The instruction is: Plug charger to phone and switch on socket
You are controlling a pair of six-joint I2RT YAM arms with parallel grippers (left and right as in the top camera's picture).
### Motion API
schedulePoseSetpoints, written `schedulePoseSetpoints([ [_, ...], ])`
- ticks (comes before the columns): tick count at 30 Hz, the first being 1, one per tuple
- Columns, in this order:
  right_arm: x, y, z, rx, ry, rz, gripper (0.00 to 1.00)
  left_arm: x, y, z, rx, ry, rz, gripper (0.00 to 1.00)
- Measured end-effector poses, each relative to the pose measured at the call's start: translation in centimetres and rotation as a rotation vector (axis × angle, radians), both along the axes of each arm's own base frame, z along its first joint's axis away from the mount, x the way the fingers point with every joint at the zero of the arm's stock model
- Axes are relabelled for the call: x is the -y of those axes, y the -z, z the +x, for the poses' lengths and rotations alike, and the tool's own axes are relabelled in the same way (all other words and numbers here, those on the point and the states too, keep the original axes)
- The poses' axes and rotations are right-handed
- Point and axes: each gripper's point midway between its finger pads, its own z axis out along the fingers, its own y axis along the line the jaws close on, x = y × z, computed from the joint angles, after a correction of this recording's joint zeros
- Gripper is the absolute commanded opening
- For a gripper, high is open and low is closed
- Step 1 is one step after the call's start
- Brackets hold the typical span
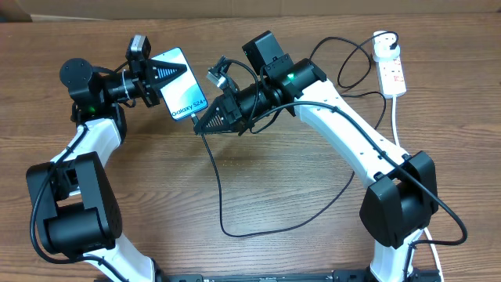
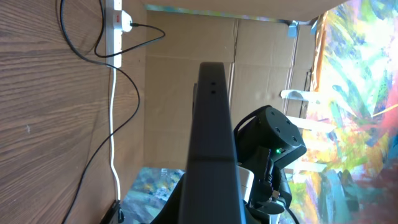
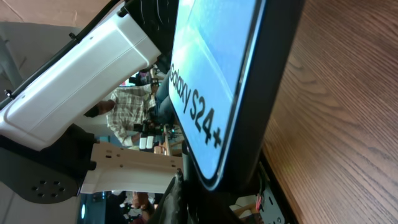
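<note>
Overhead view: the left gripper (image 1: 167, 77) is clamped on the phone (image 1: 186, 98), holding it clear of the table (image 1: 156, 188) at far left, with the screen facing up and the lettered end turned toward the right gripper (image 1: 202, 122). That gripper is closed on the tip end of the charger (image 1: 222, 205). The black cable drops from its fingers, loops across the near side of the table and runs toward the socket (image 1: 393, 74) at far right. The tip sits at the phone's lower edge, but the fingers hide whether it is in the port. The likely trouble is a skewed push: a tip meeting the port at an angle could jam or scrape, and the thrust could twist the phone in its two-finger hold. The slack loop could also snag the right arm. The socket lies well apart from both grippers, so reaching its switch risks tugging the cable.
</note>
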Motion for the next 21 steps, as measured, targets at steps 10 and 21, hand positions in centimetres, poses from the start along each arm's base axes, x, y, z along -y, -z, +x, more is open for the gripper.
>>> schedulePoseSetpoints([
  [10,0.01,0.06,0.03,0.001,0.002,-0.003,0.03,0.00,0.00,0.00,0.000,0.000,0.000,0.04],
  [21,-0.17,-0.14,0.31,0.002,0.010,0.003,0.04,-0.07,-0.04,0.22,-0.001,-0.014,-0.003,0.04],
])
